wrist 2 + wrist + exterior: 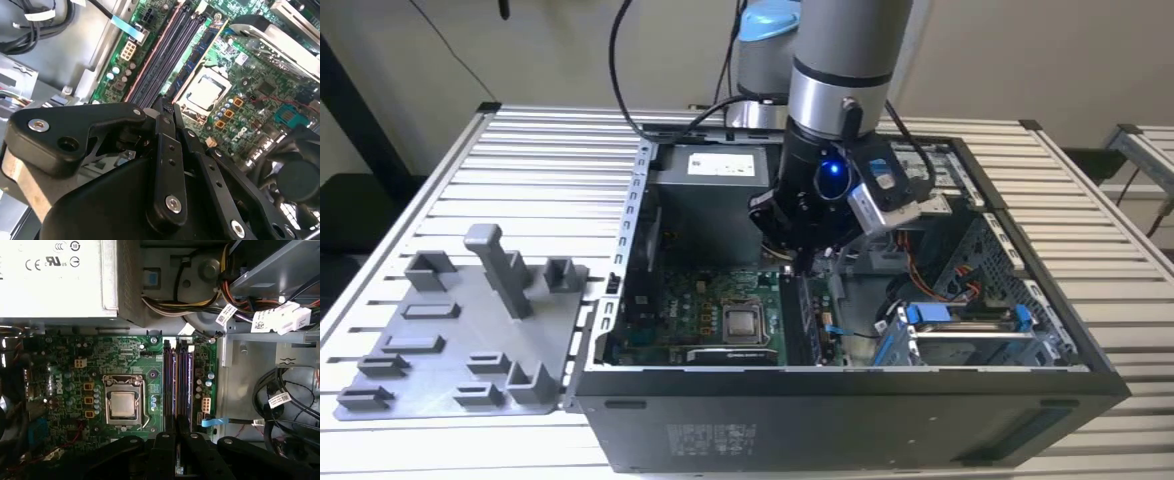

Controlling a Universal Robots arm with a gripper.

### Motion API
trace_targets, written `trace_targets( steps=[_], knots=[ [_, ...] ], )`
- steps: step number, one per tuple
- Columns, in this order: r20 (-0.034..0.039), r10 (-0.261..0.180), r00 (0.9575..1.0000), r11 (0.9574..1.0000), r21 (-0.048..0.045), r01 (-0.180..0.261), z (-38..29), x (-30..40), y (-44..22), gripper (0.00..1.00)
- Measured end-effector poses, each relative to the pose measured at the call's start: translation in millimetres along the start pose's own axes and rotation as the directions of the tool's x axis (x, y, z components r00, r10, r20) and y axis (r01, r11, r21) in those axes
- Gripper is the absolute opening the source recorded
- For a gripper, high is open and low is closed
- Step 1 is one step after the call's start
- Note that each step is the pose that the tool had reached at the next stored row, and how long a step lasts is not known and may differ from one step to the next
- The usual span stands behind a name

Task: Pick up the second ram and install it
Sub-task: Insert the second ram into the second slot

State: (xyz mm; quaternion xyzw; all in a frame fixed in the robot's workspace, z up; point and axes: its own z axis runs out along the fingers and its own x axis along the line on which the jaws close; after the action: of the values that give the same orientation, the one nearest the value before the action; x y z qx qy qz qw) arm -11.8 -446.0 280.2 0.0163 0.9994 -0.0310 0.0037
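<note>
A big slatted table point(520, 150) holds an open computer case point(854, 420). A gray tray point(440, 340) with little stands lies on the table, just beside the case on the exterior view's left. The robot arm point(841, 60) reaches down into the case from above.

Inside, a gray power box point(60, 290) sits at one end. The green motherboard point(65, 365) lies flat on the floor of the case. The square processor socket point(123, 405) is in the middle of the board. Long, dark memory slots point(184, 385) run side by side right next to the socket.

The gripper point(176, 437) hangs low over one end of those slots. Its black fingers point(161, 125) are pressed close together. I cannot tell if they pinch anything.

In the second wrist view, a thin ram stick point(197, 50) with bluish chips stands in the slot nearest the socket. I cannot tell if it is pushed all the way in.
</note>
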Motion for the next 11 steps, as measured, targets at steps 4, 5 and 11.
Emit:
trace_targets(
  steps=[4,5,11],
  knots=[
    [0.0,0.0,1.0,1.0,-0.0002,0.0,7.3,0.4,0.5,0.14],
    [0.0,0.0,1.0,1.0,-0.0004,0.0,9.1,0.4,0.6,0.14],
    [-0.0002,0.002,1.0,1.0,-0.0003,-0.002,20.0,1.2,0.4,0.14]
  ],
)
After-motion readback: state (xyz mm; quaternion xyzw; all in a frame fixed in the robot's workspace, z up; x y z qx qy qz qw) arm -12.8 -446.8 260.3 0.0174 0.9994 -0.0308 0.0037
